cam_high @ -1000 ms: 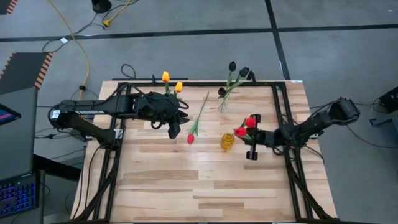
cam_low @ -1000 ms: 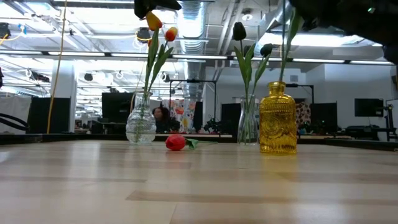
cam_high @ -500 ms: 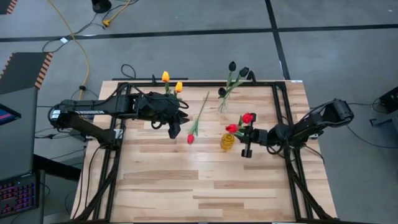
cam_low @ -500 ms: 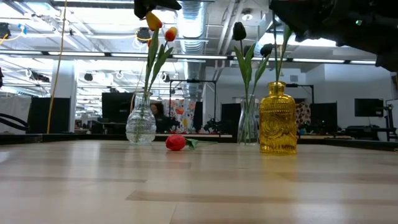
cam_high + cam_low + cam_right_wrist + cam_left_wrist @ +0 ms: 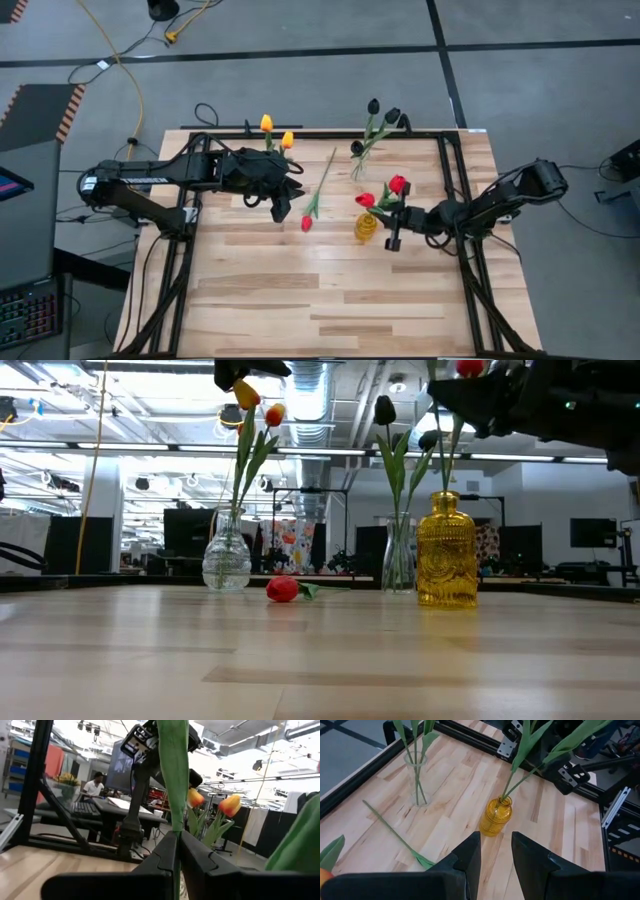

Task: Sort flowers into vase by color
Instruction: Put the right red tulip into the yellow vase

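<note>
right claw (image 5: 391, 222) shifted left, red tulips (image 5: 381, 193) over amber vase (image 5: 366, 227)

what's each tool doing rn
left tool: open, empty, beside the yellow tulips' vase.
right tool: shut on red tulip stem over amber vase.

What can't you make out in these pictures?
- Low view: the right gripper's fingertips, lost in the dark arm by the red flowers.
- High view: the clear vases, under their flowers.
- Right wrist view: the yellow vase, behind the right gripper and stem.
</note>
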Available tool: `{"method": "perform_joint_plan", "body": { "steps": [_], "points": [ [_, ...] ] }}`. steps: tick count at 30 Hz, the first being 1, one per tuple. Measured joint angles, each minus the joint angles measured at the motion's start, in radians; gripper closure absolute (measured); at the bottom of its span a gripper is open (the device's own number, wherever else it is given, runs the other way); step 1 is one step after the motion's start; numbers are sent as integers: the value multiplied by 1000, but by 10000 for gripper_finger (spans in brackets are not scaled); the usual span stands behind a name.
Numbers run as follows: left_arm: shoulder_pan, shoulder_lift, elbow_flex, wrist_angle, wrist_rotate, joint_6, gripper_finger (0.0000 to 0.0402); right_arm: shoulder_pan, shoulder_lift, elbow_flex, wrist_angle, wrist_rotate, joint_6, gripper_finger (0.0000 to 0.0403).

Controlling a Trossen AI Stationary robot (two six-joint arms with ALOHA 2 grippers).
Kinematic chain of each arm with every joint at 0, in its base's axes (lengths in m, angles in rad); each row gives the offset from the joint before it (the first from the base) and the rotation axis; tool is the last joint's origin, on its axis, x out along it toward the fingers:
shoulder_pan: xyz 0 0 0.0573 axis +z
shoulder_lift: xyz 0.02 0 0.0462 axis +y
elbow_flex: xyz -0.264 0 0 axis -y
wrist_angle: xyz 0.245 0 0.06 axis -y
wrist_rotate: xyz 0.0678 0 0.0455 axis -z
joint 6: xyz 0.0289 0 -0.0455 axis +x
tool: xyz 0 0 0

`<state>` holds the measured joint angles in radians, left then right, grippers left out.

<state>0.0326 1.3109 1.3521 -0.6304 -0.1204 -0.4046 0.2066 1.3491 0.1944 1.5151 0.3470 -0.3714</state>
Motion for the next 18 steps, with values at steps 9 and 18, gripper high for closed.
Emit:
{"method": "perform_joint_plan", "body": {
  "steps": [9,18],
  "points": [
    [0,0,0,-8,0,0,306,0,0,0,-53,0,-4,355],
    [0,0,0,-8,0,-1,306,0,0,0,-57,80,-6,320]
  ]
}}
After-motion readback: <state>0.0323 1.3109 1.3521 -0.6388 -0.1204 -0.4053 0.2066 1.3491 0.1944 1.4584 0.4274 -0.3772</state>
